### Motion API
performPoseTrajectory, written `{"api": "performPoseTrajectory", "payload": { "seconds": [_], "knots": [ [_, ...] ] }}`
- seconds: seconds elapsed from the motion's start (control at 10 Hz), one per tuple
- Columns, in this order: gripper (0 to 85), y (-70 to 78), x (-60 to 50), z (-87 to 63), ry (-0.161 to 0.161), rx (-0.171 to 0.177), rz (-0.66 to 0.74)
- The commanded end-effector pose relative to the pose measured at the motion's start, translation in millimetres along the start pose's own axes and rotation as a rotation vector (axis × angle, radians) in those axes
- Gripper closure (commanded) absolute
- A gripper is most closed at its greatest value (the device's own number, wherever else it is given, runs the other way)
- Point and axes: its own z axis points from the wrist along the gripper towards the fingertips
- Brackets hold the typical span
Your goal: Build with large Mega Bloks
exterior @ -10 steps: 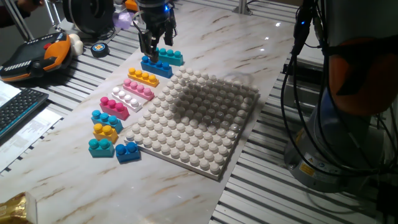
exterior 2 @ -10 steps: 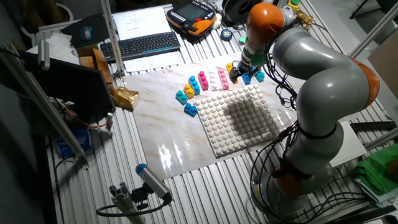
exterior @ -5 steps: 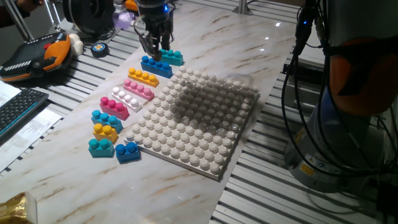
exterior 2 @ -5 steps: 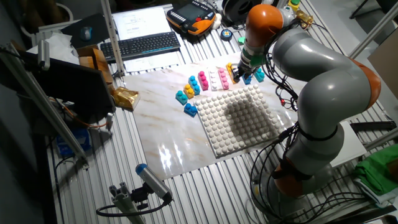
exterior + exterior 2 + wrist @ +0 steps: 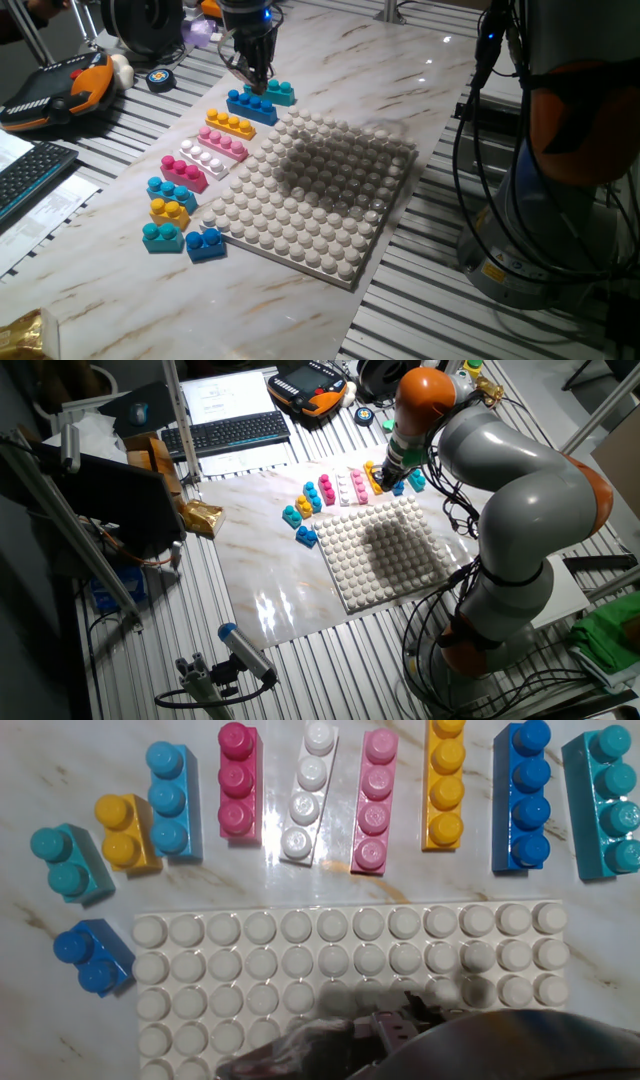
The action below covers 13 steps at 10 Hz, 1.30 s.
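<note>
**Gripper hovers over the blue brick**

At about the same height as a second ago, the gripper [image 5: 252, 72] hovers above the blue brick [image 5: 251, 106], which lies beside the baseplate [image 5: 310, 190]. Jaw state: cannot tell. No brick raised; building not begun.

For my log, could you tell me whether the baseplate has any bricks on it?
Empty: the baseplate shows only bare white studs; every brick lies beside it.

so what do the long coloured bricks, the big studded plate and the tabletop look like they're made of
The long coloured studded bricks, such as the blue four-stud brick, look like moulded plastic: saturated colour, glossy highlights on the studs. The big grey-white studded baseplate also looks plastic, with a duller sheen. The pale veined slab under them looks like polished marble or a marble-look laminate; it reflects light, but which one I cannot tell.
</note>
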Motion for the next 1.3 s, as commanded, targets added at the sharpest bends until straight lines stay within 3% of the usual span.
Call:
{"api": "performPoseTrajectory", "payload": {
  "seconds": [0.0, 0.6, 1.0, 1.2],
  "knots": [
    [84.3, 0.0, 0.0, 0.0, 0.0, 0.0, 0.0],
    [84.3, 0.1, -1.3, 4.3, -0.006, 0.001, 0.006],
    [84.3, -7.1, -7.4, 32.1, -0.04, -0.012, 0.002],
    [84.3, -16.0, -4.4, 39.4, -0.052, -0.008, 0.019]
  ]
}}
